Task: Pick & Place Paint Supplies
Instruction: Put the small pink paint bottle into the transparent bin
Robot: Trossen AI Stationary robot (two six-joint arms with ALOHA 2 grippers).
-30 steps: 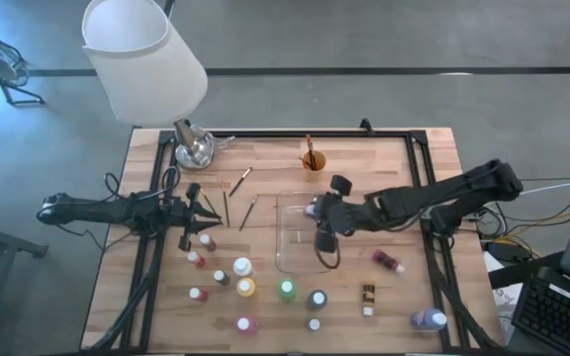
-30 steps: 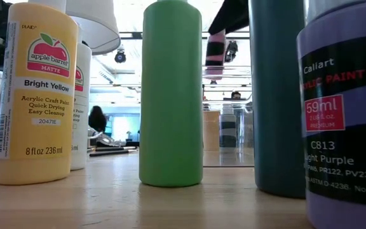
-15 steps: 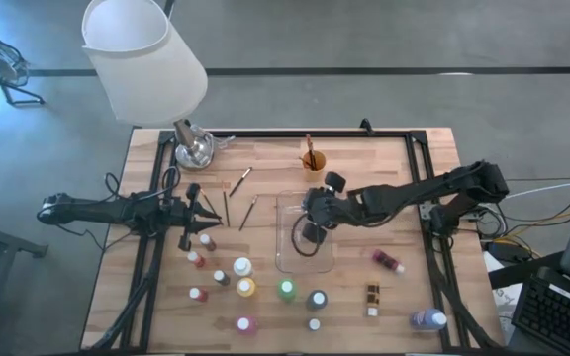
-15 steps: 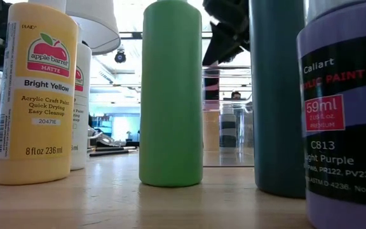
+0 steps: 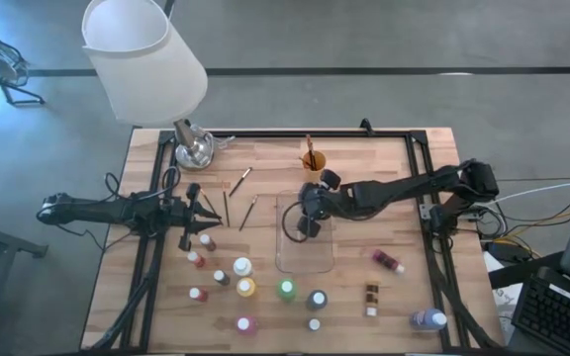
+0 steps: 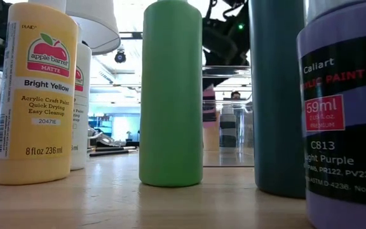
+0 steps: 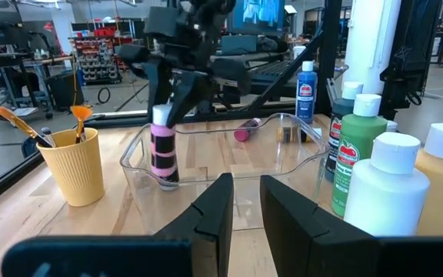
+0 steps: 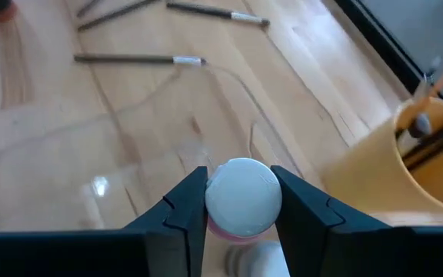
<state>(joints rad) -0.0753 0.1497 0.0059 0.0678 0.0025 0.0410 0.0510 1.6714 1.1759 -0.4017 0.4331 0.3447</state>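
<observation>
Your wooden tabletop [image 5: 364, 158] carries everything, so start there: the clear tray [image 5: 287, 259] sits near its middle, presumably as the drop-off, with most bottles standing in loose rows on the near side of it and a few brushes [image 5: 244, 179] lying flat on its left.

The right arm reaches across from the right edge, and its end effector [image 5: 306, 220] hangs over the tray's far end. You can see its fingers clamped on the white cap of a pink bottle [image 7: 163, 150], which stands upright inside the tray, its base at or just above the floor; gripping by the cap keeps the body vertical so it can be set down without tipping. It looks like the placing step, with release not yet done.

The orange cup [image 5: 313, 159], just beyond the tray, holds a couple of brushes upright, so watch your clearance there.

Your left end effector [image 5: 203, 211] waits at the left side, fingers nearly closed on nothing, beside the loose brushes.
</observation>
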